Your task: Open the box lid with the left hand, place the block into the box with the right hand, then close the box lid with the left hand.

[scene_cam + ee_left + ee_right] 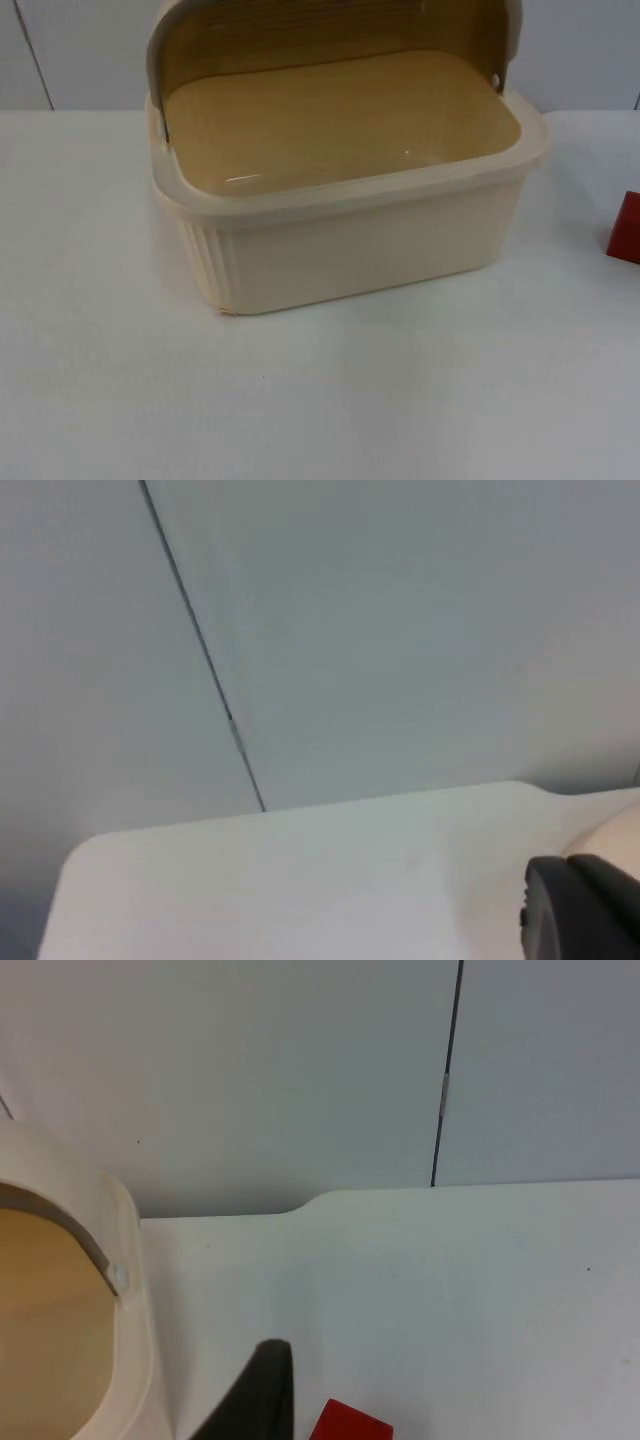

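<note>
The cream box stands on the white table with its domed lid swung up and back, so the tan inside lies bare. A red block sits at the table's right edge, to the right of the box. My right gripper is well above the red block, with the box's rim to its side. My left gripper hangs over the table near the partition wall, with a sliver of the cream box just behind it.
The grey partition wall closes off the table behind the box. Bare white table top stretches in front of the box and to its left.
</note>
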